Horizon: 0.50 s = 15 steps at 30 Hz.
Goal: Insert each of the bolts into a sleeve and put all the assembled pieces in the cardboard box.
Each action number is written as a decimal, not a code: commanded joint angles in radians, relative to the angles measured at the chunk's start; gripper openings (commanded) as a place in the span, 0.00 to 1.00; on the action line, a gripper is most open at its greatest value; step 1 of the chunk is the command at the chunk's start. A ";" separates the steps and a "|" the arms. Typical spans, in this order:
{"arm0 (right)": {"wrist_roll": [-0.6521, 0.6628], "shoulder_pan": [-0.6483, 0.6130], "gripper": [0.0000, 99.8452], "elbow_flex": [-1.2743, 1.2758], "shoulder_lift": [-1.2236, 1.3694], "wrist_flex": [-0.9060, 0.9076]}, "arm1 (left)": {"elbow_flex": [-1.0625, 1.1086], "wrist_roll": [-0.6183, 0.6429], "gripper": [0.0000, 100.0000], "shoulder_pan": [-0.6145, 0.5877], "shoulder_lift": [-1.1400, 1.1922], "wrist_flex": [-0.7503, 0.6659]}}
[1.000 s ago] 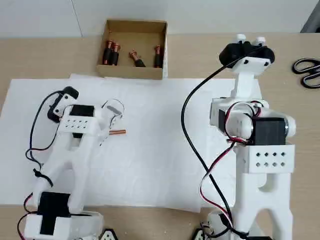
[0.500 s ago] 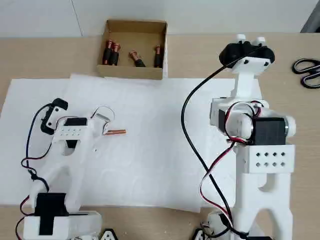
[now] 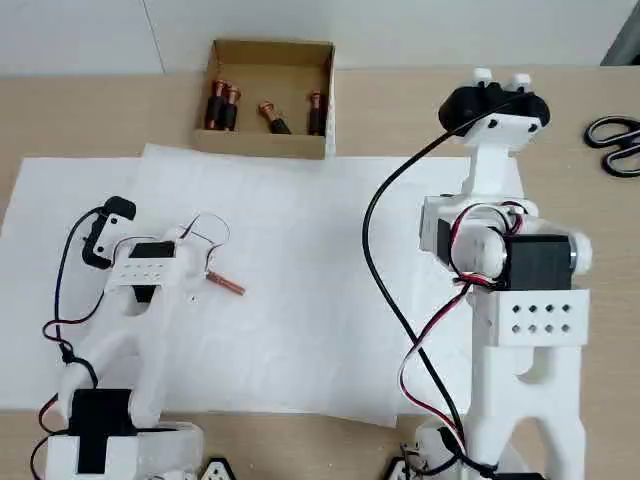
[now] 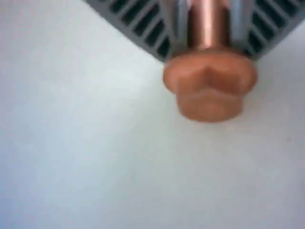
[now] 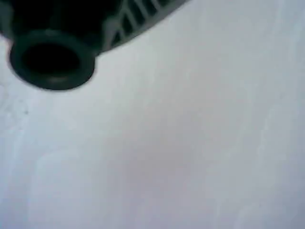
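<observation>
My left claw (image 4: 208, 21): clamped on the shank of a copper bolt (image 3: 226, 285), head sticking out, over the white sheet (image 3: 300, 330) on the counter (image 3: 100, 110). Cardboard box (image 3: 262, 143) at the far edge, four assembled pieces (image 3: 222, 105) inside (two lie side by side). My right claw (image 5: 57, 24): closed around a black sleeve (image 5: 51, 59), open end out. Scissors (image 3: 615, 140) far right.

A light wooden desk (image 3: 80, 110) is seen from above, with a pale wall (image 3: 400, 30) behind its far edge. A large white paper sheet (image 3: 300, 320), faintly creased, is spread over most of it. Black-handled scissors (image 3: 615, 143) are laid on bare wood at the right edge, apart from the sheet.
</observation>
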 commanded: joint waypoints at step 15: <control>0.011 0.007 0.03 -0.006 -0.031 -0.021 | -0.903 -1.063 0.01 0.002 -0.029 0.887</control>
